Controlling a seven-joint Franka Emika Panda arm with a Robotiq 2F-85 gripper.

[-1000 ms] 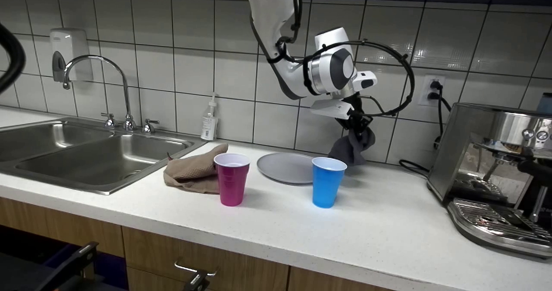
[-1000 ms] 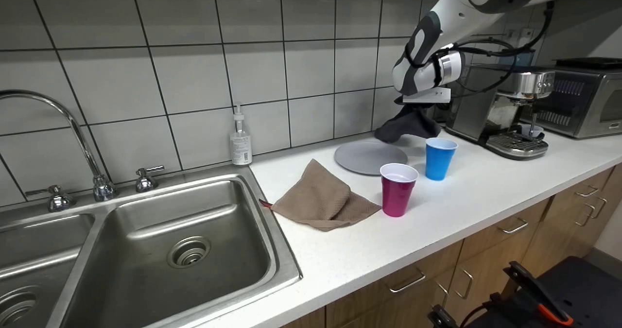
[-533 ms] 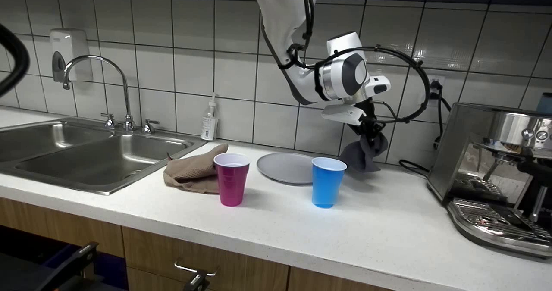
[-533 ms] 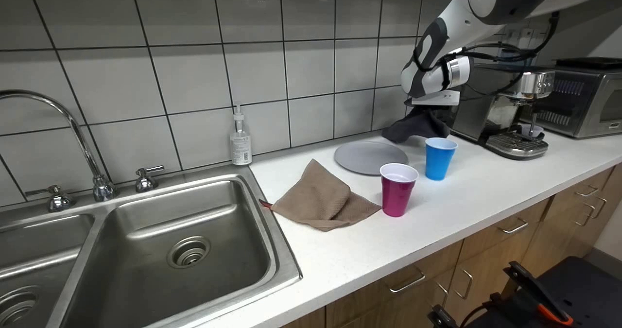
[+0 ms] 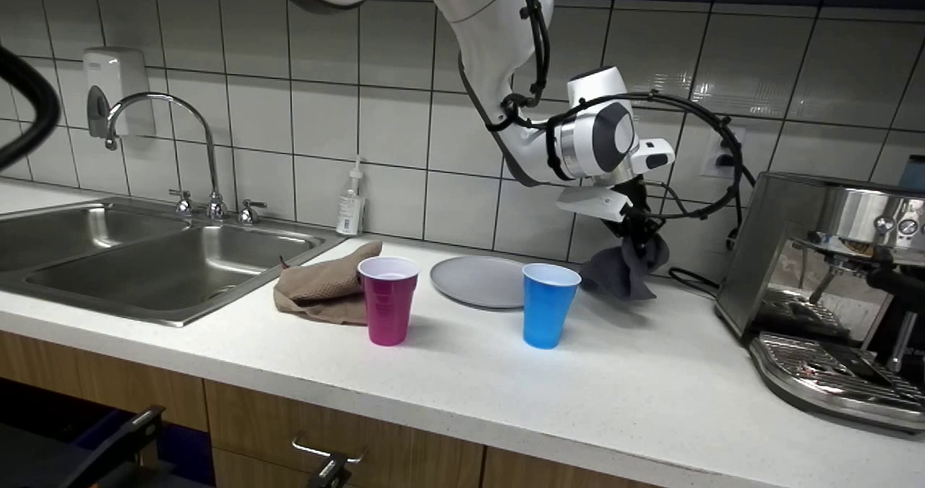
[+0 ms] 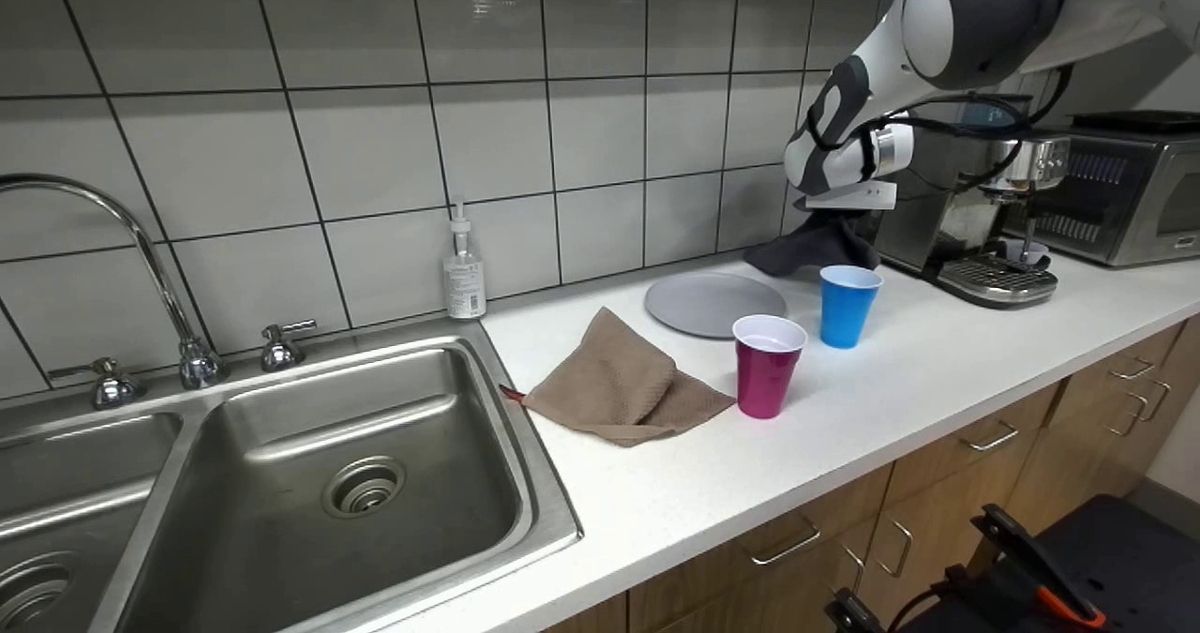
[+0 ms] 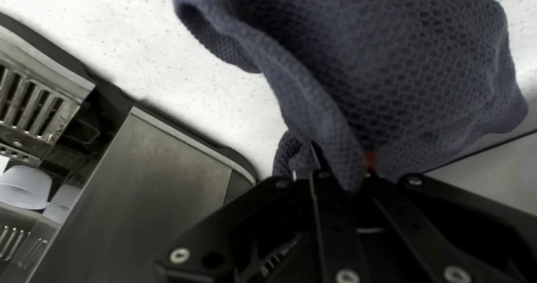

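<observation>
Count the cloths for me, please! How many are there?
2: a gray cloth held in the gripper, and a brown cloth lying on the counter beside the sink.

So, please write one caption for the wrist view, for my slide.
Claw gripping a dark gray cloth near the espresso machine.

Two cloths (image 7: 402, 61) (image 6: 614, 380), two coloured cups (image 5: 389, 304) (image 5: 549, 307), one plate (image 6: 717, 303), one pump bottle (image 6: 465, 281), one wall dispenser (image 5: 123, 87), one faucet (image 6: 164, 286), two tap handles (image 6: 116, 386) (image 6: 281, 350), two sink basins (image 6: 234, 539) (image 6: 94, 474), two basin drains (image 6: 364, 486) (image 6: 33, 584), one coffee machine (image 5: 766, 257), one boxy appliance (image 6: 1116, 192), one robot arm (image 5: 498, 61) and one gripper (image 7: 352, 178) are showing across these views.
</observation>
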